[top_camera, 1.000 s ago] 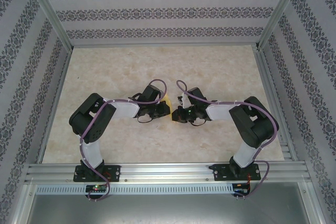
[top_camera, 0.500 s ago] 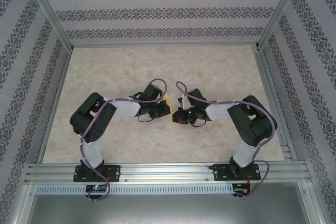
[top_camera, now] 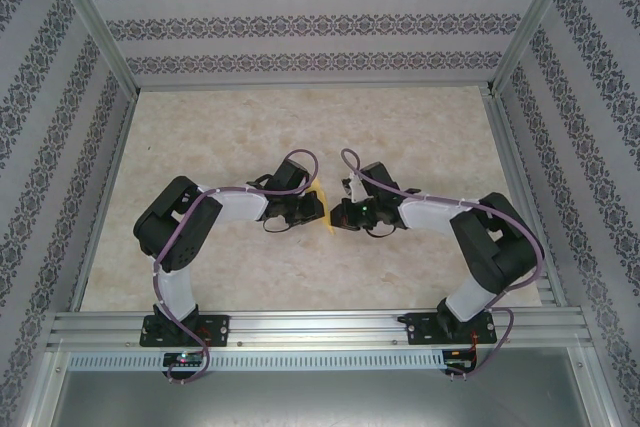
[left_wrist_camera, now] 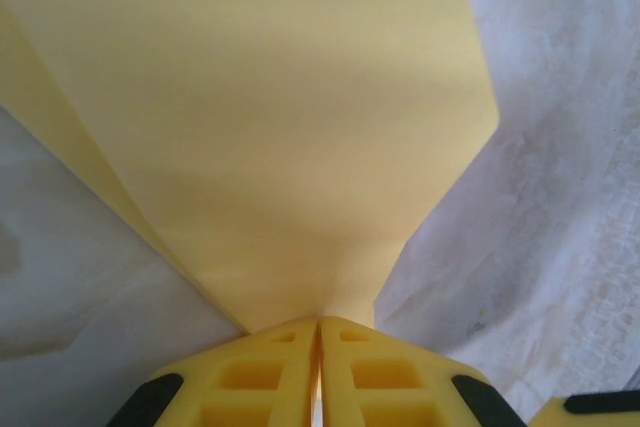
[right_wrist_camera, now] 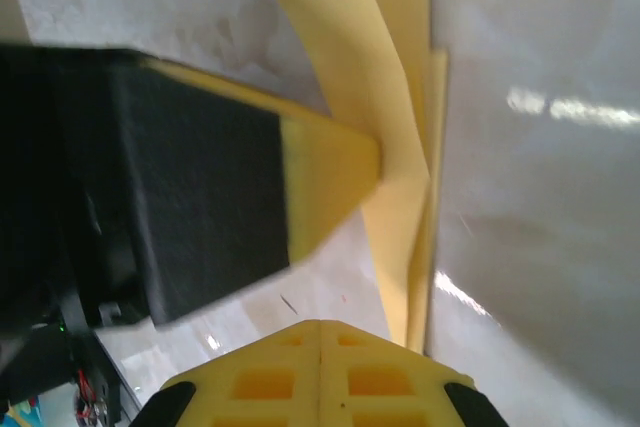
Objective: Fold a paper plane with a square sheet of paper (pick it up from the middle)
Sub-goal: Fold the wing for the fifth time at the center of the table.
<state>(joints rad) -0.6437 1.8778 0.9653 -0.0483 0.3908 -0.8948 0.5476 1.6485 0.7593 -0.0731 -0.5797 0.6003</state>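
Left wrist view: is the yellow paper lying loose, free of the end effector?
No, the yellow paper runs straight into the tip of the shut left end effector, which pinches it there.

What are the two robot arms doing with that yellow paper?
They are working on folding it into a plane. The left tool is pinched shut on the partly folded yellow paper, holding it over the middle of the table. The right tool is shut too, right beside the paper's edge, but I cannot tell if it grips it.
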